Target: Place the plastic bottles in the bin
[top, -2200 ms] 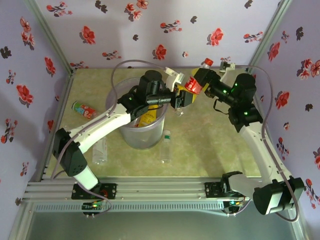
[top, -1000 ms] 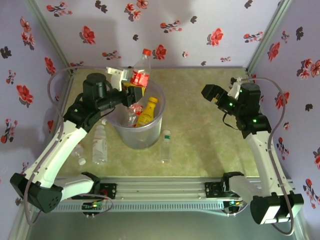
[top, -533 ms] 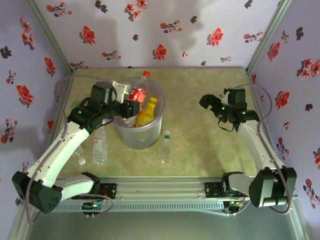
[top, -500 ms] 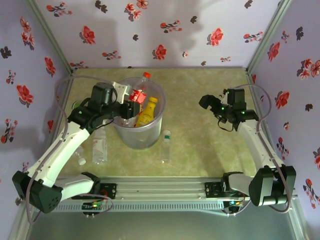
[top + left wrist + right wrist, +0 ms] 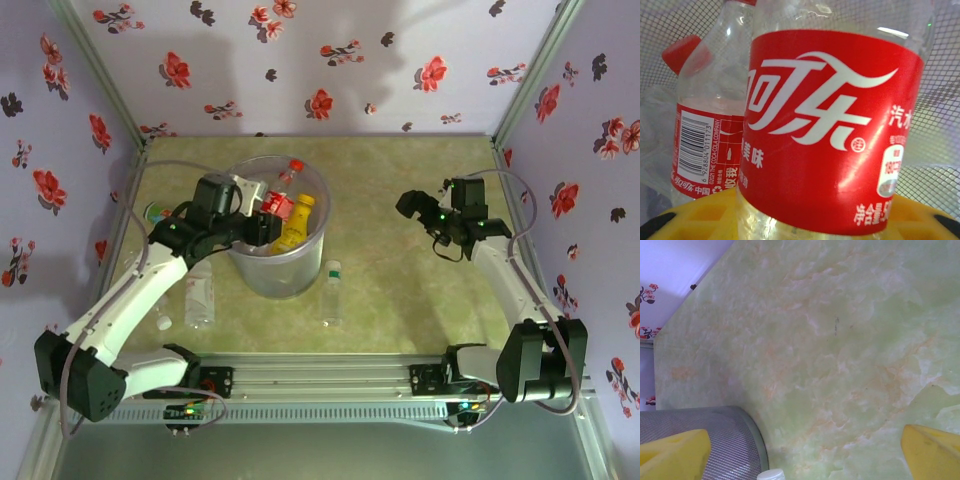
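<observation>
Yellow bottle [image 5: 295,222] binned; left jaws clench red-label bottle [image 5: 279,202] inside bin [image 5: 290,272]; right jaws released, empty; loose bottles [image 5: 200,295] lie on desk [image 5: 400,300].

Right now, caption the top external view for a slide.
Left end effector holds a red-labelled bottle in the bin; right end effector open over the table.

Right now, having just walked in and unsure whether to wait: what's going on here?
The left gripper holds a red-labelled bottle tilted in the mouth of the bin, not yet released. A yellow bottle already lies inside. The right gripper hangs open and empty over the table. One clear bottle lies left of the bin, another right of it.
</observation>
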Controlling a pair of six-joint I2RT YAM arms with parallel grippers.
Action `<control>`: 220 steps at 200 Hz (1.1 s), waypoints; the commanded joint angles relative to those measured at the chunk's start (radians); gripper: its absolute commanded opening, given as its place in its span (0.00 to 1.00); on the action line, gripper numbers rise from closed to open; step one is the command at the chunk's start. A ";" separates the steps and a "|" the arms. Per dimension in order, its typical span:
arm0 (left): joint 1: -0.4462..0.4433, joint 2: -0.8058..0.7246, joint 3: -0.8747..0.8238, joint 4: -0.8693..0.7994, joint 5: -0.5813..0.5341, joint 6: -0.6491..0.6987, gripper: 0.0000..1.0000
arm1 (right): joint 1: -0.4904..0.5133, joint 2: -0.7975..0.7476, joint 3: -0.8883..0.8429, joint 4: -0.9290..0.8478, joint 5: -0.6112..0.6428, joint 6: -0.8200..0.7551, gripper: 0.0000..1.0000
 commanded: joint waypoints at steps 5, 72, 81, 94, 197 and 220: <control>0.006 0.007 -0.042 0.043 0.015 -0.003 0.00 | -0.005 0.010 0.000 0.027 -0.006 -0.005 0.98; 0.005 0.037 -0.110 0.139 0.047 -0.001 0.00 | -0.005 0.010 -0.005 0.036 -0.006 -0.005 0.98; 0.006 0.044 -0.117 0.147 0.047 0.000 0.00 | -0.005 0.011 -0.003 0.036 -0.007 -0.003 0.98; 0.006 0.055 -0.128 0.162 0.047 0.000 0.00 | -0.005 0.013 -0.003 0.038 -0.004 0.001 0.98; 0.006 0.177 -0.198 0.411 0.033 -0.008 0.00 | -0.006 0.002 -0.014 0.041 0.003 0.013 0.98; 0.006 0.221 -0.155 0.417 0.031 0.007 0.00 | -0.005 0.000 -0.008 0.035 0.003 0.013 0.98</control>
